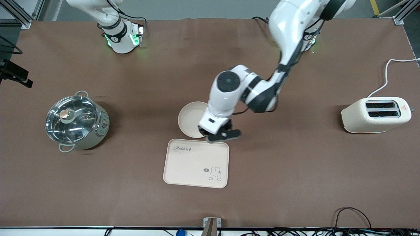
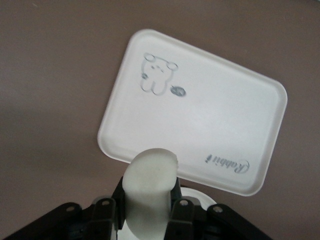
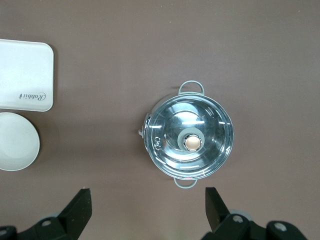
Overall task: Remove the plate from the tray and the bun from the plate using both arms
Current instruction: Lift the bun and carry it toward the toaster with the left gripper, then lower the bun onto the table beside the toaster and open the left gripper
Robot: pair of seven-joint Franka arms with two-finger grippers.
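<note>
My left gripper [image 1: 219,133] is shut on the bun [image 2: 149,185], a pale cream piece held upright between the fingers. It hangs over the edge of the round cream plate [image 1: 190,118], beside the tray's nearest edge. The plate shows just under the fingers in the left wrist view [image 2: 200,196]. In the front view the bun is hidden by the gripper. My right gripper [image 3: 148,210] is open and empty, high above the table beside the pot, and it shows at the left edge of the front view. The plate also shows in the right wrist view [image 3: 15,141].
A rectangular cream tray [image 1: 193,164] with a rabbit drawing lies nearer the front camera than the plate. A steel pot [image 1: 76,119] with a glass lid stands toward the right arm's end. A cream toaster [image 1: 375,114] stands toward the left arm's end.
</note>
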